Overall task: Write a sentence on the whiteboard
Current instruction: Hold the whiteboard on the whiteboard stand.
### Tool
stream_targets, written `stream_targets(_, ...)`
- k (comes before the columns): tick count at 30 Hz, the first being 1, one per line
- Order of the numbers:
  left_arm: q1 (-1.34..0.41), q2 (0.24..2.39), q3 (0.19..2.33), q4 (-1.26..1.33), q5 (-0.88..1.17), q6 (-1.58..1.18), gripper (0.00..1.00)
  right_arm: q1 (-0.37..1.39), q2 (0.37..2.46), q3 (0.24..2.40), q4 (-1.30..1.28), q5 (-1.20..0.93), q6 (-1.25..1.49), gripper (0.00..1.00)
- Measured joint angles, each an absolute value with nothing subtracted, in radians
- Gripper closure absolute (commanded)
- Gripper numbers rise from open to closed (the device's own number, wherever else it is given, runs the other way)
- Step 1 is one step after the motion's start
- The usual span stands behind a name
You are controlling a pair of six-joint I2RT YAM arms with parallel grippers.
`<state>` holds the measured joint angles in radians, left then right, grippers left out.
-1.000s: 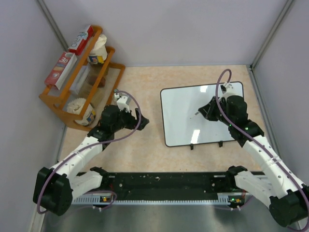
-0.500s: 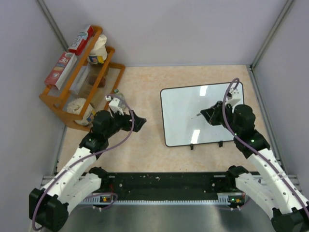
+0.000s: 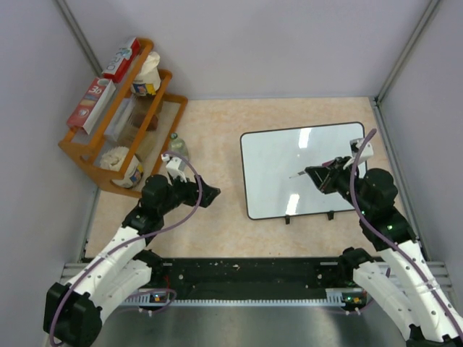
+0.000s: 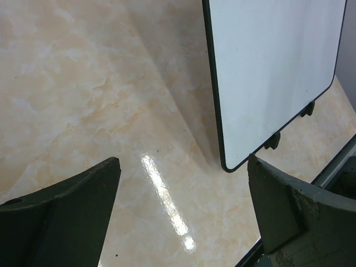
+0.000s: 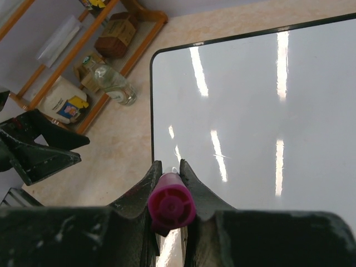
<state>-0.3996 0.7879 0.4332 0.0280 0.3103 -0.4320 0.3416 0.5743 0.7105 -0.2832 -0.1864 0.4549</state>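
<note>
Top view: the right gripper (image 3: 318, 176), narrowed on a marker (image 3: 302, 173), hovers over the whiteboard (image 3: 271, 170) lying beneath and ahead of it. The left gripper (image 3: 210, 194) hangs wide open, with the board off to its right.

Left wrist: spread jaws sit over bare surface (image 4: 83, 83), and the board's corner is ahead-right.

Right wrist: the marker's pink end is pinched between the fingers. The board is blank and no sentence shows. Writing seems not begun; next, the tip likely needs lowering onto the board.

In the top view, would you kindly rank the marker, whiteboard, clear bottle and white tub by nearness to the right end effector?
1. marker, gripped by the right end effector
2. whiteboard, directly beneath
3. clear bottle, far left
4. white tub, farthest left
</note>
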Motion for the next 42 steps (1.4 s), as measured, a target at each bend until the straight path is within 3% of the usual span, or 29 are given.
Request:
stream_targets(15,-0.4,0.884,0.434,0.132,0.384,-0.419,0.03,0.342,0.625,0.673,-0.29,-0.19,0.438,1.0)
stream_targets(22,-0.4,1.149,0.497,0.349,0.536,-0.426,0.06,0.342,0.662,0.665,-0.259,-0.207,0.437,1.0)
stream_targets(31,-0.4,1.607,0.791,0.59,0.765,-0.479,0.11,0.342,0.663,0.665,-0.221,-0.221,0.437,1.0)
stream_targets(38,-0.4,1.79,0.908,0.694,0.849,-0.551,0.29,0.342,0.663,0.665,-0.207,-0.232,0.439,1.0)
stream_targets(42,-0.4,1.84,0.917,0.772,0.909,-0.599,0.47,0.342,0.664,0.665,-0.204,-0.238,0.44,1.0)
